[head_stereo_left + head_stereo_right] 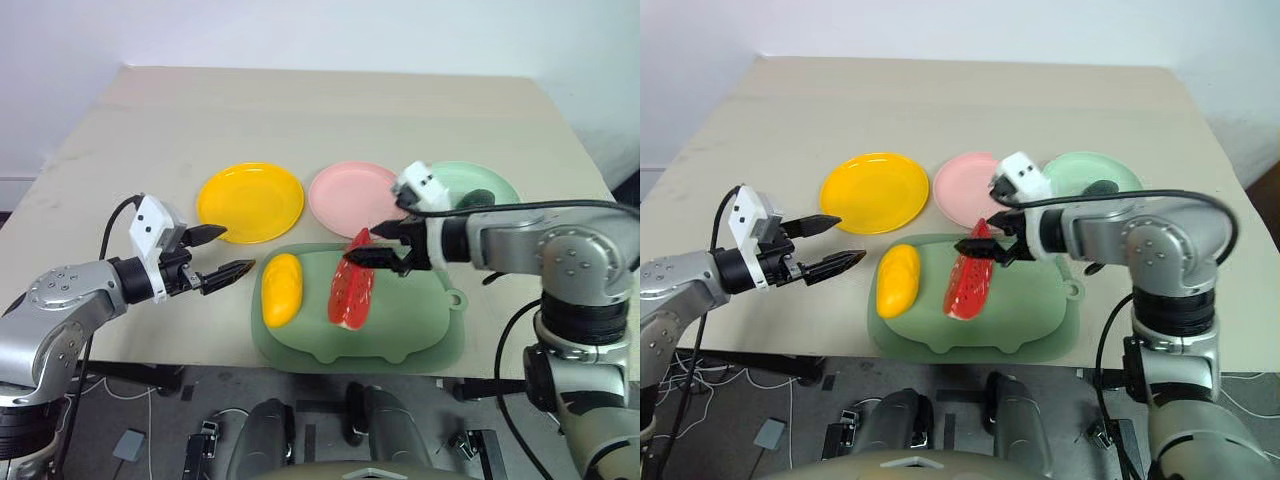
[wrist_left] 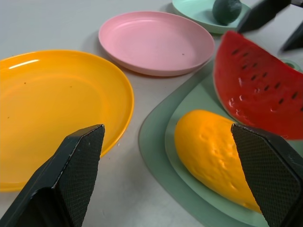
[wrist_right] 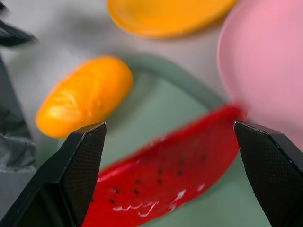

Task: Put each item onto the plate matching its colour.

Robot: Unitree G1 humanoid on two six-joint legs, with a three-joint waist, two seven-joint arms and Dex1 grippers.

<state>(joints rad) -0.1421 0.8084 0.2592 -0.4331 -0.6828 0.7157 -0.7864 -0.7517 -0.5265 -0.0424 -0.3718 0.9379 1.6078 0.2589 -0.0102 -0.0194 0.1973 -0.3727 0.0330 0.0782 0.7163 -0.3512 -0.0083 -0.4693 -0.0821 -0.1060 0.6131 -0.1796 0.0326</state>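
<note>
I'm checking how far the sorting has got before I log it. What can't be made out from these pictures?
- Avocado on the pale green plate: the right arm covers most of it in the head views, and the left wrist view's edge cuts off its top.
- Watermelon wedge: the right gripper hides part of it in the head views, but it is not yet gripped.
- Mango: blurred in the right wrist view.

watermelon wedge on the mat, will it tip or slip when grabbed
The watermelon stands on its thin rind edge, so a nudge would probably tip it. Its glossy surface looks slippery and hard, likely stiff plastic. The right gripper is open over it.
</note>
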